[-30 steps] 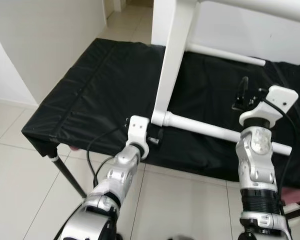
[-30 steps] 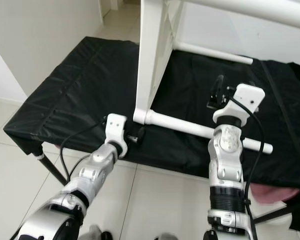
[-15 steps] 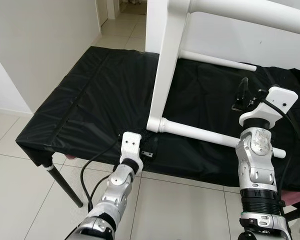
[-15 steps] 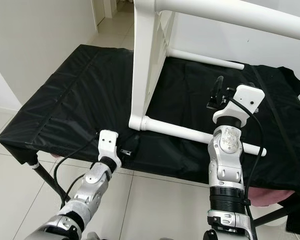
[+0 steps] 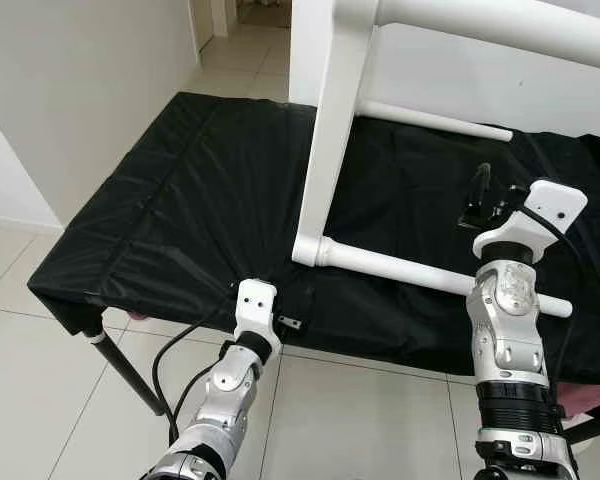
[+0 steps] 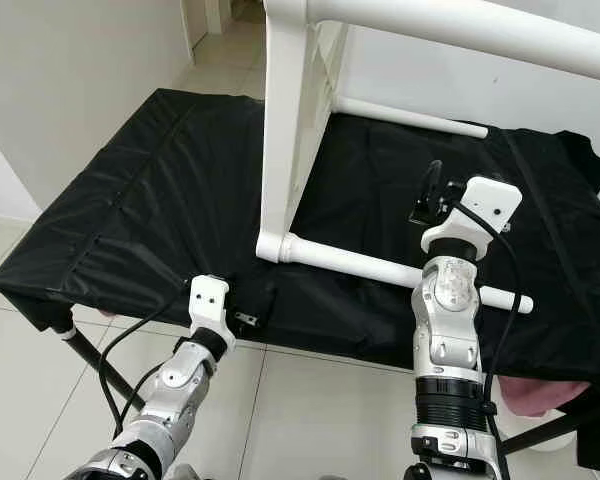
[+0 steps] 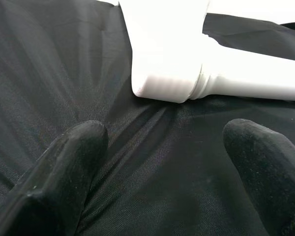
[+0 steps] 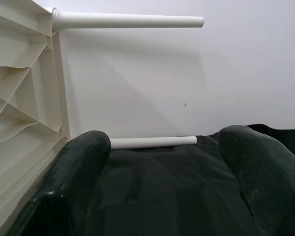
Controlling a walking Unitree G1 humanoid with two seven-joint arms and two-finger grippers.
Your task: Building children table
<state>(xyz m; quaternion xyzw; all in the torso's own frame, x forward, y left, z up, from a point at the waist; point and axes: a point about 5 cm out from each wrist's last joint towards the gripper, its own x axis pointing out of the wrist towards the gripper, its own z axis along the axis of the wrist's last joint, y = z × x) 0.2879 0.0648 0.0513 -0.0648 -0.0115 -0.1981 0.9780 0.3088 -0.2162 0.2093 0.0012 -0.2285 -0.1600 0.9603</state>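
A white children's table lies on its side on a black-covered bench. Its near leg runs along the cloth to the right, and a far leg lies behind it. My left gripper is low at the bench's front edge, short of the table's corner. It is open, with only black cloth between its fingers. My right gripper is held up just above the near leg. It is open too, and looks toward the ribbed underside.
A white wall rises left of the bench, with tiled floor in front. A black bench leg slants down at the front left corner. Something pink sits at the lower right.
My left gripper has drawn back from the table's corner to the bench's front edge. The view has shifted a little. The right arm has barely moved.
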